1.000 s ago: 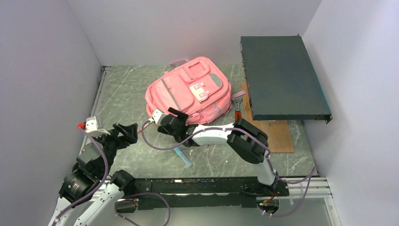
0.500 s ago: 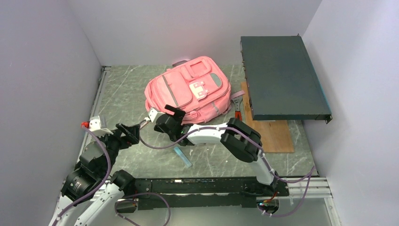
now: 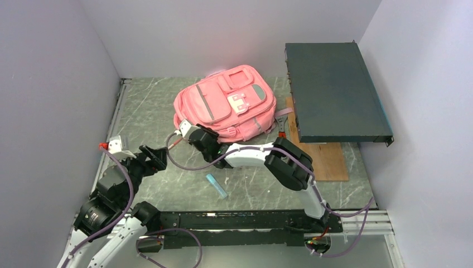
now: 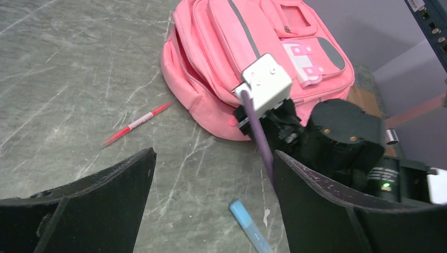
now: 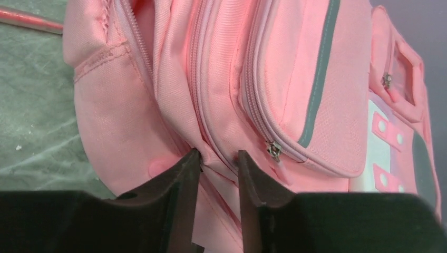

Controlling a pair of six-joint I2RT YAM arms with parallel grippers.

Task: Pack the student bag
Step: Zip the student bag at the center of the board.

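right tool [image 5: 217,158] apparently pinching student bag [image 3: 226,103], left tool [image 4: 213,155] spread

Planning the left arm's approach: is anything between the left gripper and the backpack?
A red pen lies on the table between left gripper and backpack; the right gripper, pinching its near edge, crowds the right side.

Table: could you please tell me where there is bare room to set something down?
Free: the far-left table corner between wall and student bag; the near strip between blue marker and wooden board. Crowded: the bag's near edge, where the right tool, red pen and left tool gather.
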